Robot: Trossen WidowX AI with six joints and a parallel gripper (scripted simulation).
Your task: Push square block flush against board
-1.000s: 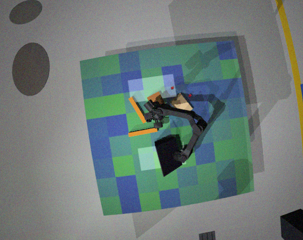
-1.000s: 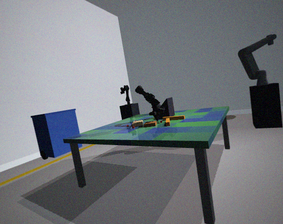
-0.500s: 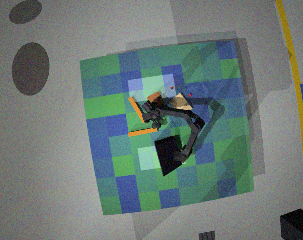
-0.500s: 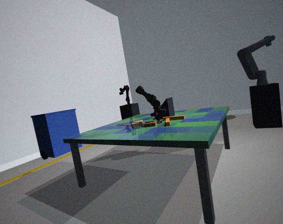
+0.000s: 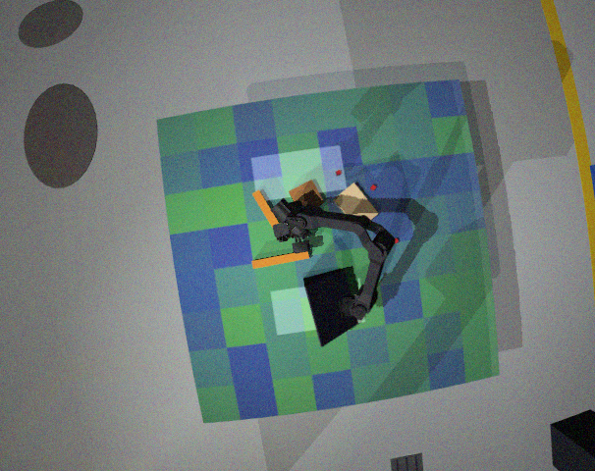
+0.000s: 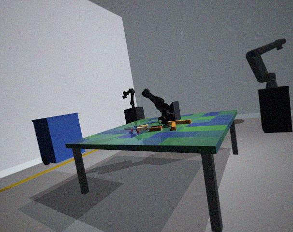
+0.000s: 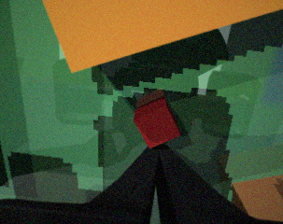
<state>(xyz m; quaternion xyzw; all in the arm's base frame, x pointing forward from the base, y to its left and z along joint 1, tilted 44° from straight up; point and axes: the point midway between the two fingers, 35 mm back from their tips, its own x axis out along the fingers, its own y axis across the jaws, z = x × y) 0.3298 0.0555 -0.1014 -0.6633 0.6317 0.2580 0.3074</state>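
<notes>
The brown square block (image 5: 304, 191) (image 6: 155, 128) (image 7: 260, 198) lies flat, partly in shadow and partly behind the arm in the top view. The tan board (image 5: 354, 194) (image 6: 142, 128) lies flat beside it, turned at a different angle. A gap separates the two parts. My gripper (image 6: 166, 124) (image 7: 157, 151) is shut with nothing between the fingers. Its tips are low, between the brown block and an orange bar, and touch neither part. The top view hides the fingertips under the hand. The board is out of the wrist view.
A red cube (image 7: 157, 122) lies just past the fingertips. Other small red cubes (image 5: 338, 173) (image 5: 373, 187) (image 5: 397, 240) lie around the board. One orange bar (image 5: 265, 207) (image 6: 173, 126) (image 7: 169, 25) stands close to the hand; another orange bar (image 5: 280, 260) (image 6: 183, 122) lies below it in the top view.
</notes>
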